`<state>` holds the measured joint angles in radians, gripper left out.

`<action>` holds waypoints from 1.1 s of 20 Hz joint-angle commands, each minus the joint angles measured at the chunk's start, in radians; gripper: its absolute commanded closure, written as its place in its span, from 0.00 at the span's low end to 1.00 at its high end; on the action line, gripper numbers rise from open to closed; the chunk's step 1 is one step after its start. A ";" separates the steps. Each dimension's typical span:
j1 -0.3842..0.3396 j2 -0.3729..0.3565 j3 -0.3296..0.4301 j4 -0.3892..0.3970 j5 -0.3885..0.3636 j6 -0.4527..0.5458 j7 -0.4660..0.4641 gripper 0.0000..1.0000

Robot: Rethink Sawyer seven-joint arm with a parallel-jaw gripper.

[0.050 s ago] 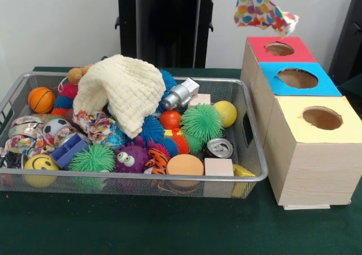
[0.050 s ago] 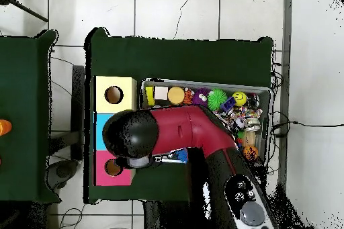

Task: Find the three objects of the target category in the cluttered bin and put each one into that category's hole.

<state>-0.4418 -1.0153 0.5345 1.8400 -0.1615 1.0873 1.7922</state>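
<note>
Spotted cloth [image 1: 257,9] hangs above the red hole [image 1: 280,48], bin [image 1: 251,153] still cluttered.

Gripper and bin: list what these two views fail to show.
- Gripper: front view cuts it off at the top edge above the patterned cloth; overhead, the arm covers it.
- Bin: overhead, the arm hides part.
- Cream cloth: front view, covers toys beneath.

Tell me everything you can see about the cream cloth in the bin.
The cream cloth is a soft, waffle-textured fabric, crumpled and folded into a mound. It lies draped over the toys at the back middle of the wire bin, standing higher than anything else in it. Its lower edge rests on a patterned fabric piece and blue spiky balls.
</note>
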 commanded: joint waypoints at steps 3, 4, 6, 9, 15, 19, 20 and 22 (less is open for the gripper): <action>0.070 0.073 0.003 -0.088 0.019 0.018 0.083 1.00; 0.078 0.077 -0.003 -0.088 0.019 0.010 0.089 1.00; 0.091 0.091 -0.014 -0.102 0.012 0.006 0.097 1.00; 0.103 0.118 -0.036 -0.129 -0.006 0.006 0.107 1.00; 0.109 0.164 -0.078 -0.183 -0.045 0.031 0.109 1.00; 0.119 0.211 -0.096 -0.213 -0.062 0.006 0.113 1.00; 0.121 0.223 -0.100 -0.218 -0.064 -0.006 0.115 1.00; 0.127 0.247 -0.105 -0.245 -0.075 -0.013 0.108 1.00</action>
<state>-0.3198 -0.8677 0.5006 1.6754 -0.1733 1.0875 1.7922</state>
